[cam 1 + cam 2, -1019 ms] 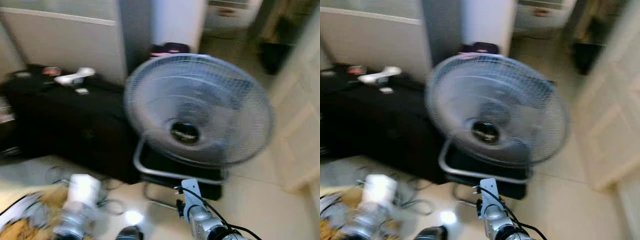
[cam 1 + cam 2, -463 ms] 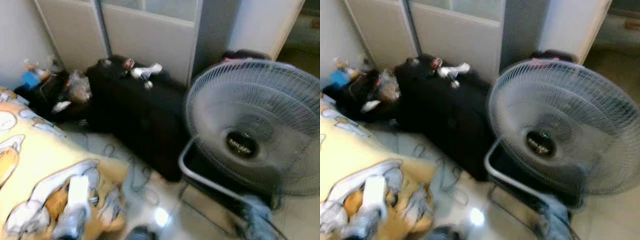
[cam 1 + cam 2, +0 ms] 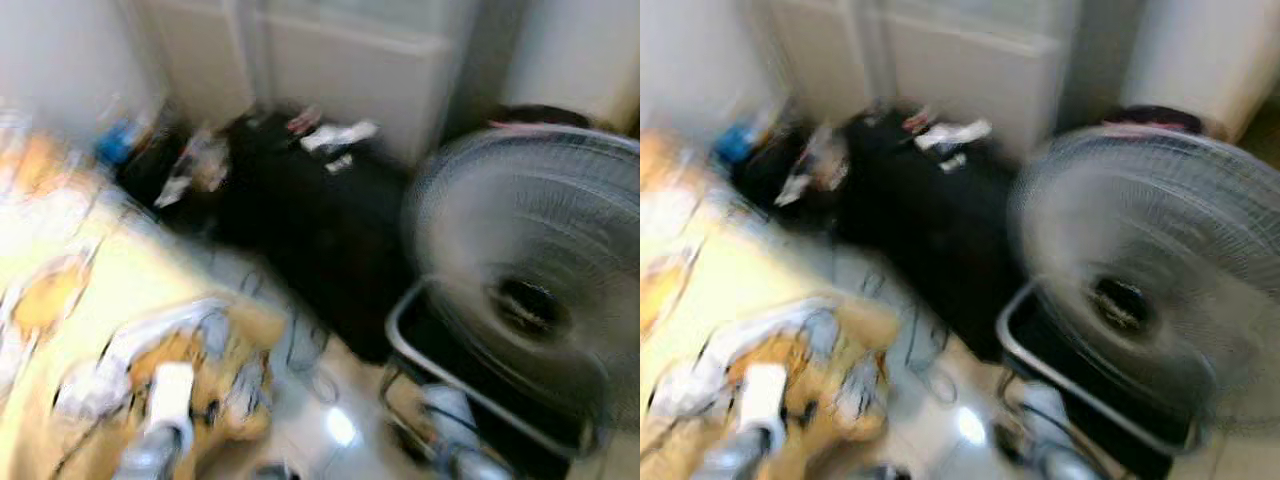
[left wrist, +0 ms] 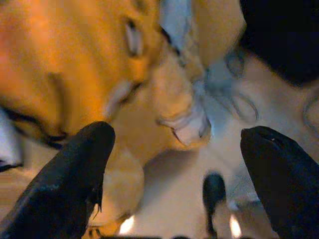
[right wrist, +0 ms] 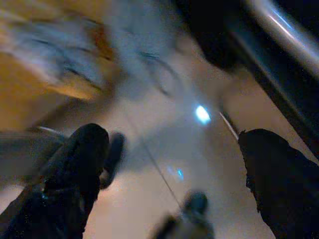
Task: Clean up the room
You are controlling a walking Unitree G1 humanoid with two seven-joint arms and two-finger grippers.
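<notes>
Blurred by camera motion: loose clutter (image 3: 200, 165) of small pale and blue items heaped in the corner by the wall, further white items (image 3: 335, 135) lying on top of a low black cabinet (image 3: 320, 235) beside it.

Blurred scene, colours only. The fan (image 3: 530, 290) is showing a grey wire grille around a black hub, and its tubular stand (image 3: 440, 375) is reading as silver-grey. The suitcase (image 3: 320, 240) beside it is appearing solid black, with small white and red items (image 3: 335, 135) lying on top. The bed cover (image 3: 110, 330) is displaying a yellow-orange ground printed with white and grey cartoon shapes. The floor (image 3: 335, 430) is appearing pale cream and glossy, with grey cables (image 3: 300, 350) looping over it. The cabinet doors (image 3: 350, 60) behind are looking off-white. Both the left end effector (image 4: 174, 169) and the right end effector (image 5: 174, 169) are showing black fingers.
</notes>
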